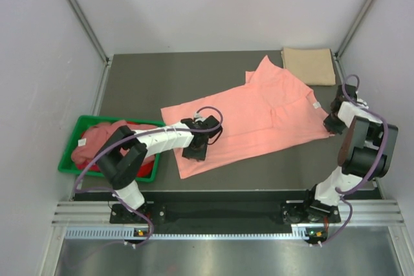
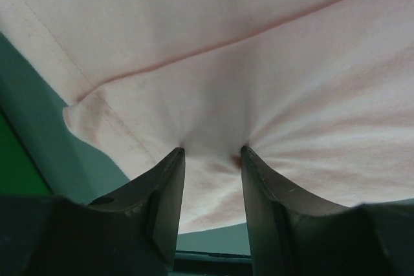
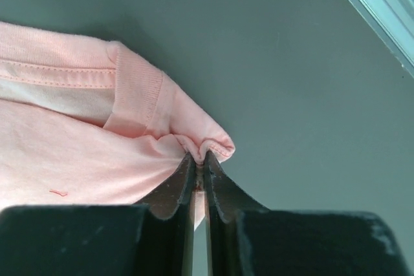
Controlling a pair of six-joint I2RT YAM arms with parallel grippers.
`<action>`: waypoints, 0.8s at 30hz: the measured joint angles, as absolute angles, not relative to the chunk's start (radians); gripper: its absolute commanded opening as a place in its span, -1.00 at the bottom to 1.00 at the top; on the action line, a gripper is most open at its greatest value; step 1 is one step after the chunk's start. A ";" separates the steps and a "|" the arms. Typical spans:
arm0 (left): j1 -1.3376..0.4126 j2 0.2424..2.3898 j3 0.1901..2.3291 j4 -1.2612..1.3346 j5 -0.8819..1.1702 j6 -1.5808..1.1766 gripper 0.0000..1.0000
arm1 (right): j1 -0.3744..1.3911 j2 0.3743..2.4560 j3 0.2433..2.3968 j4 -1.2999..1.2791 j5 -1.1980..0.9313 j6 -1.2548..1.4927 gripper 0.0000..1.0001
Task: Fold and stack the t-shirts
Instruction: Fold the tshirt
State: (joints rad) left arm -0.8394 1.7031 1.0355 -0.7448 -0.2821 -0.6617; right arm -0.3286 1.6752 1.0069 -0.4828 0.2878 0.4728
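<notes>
In the middle of the table the salmon-pink t-shirt lies spread, limp and light, likely to bunch. Its stitched edges look the surest holds: the right gripper pinches a fold by the collar, while the left gripper presses part-open near the hem.

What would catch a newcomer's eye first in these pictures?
A salmon-pink t-shirt lies spread across the middle of the dark table. The right gripper is pinched shut on its edge by the collar, and the left gripper is open, pressing on its near-left hem. A folded tan t-shirt sits at the far right corner, and a green bin of pink and red shirts at the left edge.
</notes>
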 measured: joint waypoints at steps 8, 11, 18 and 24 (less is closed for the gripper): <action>-0.841 1.705 1.283 -0.963 -0.311 -0.617 0.02 | -0.310 1.684 1.116 -0.596 0.320 0.438 -0.22; -0.841 1.703 1.442 -0.890 -0.254 -0.561 0.02 | -0.308 1.649 1.149 -0.588 0.273 0.408 -0.22; -0.839 1.783 1.544 -0.596 -0.094 -0.508 -0.03 | -0.261 1.670 1.232 -0.493 0.027 0.296 -0.22; -0.838 2.029 1.663 -0.377 0.024 -0.501 -0.10 | -0.226 1.857 1.409 -0.449 -0.128 0.188 -0.25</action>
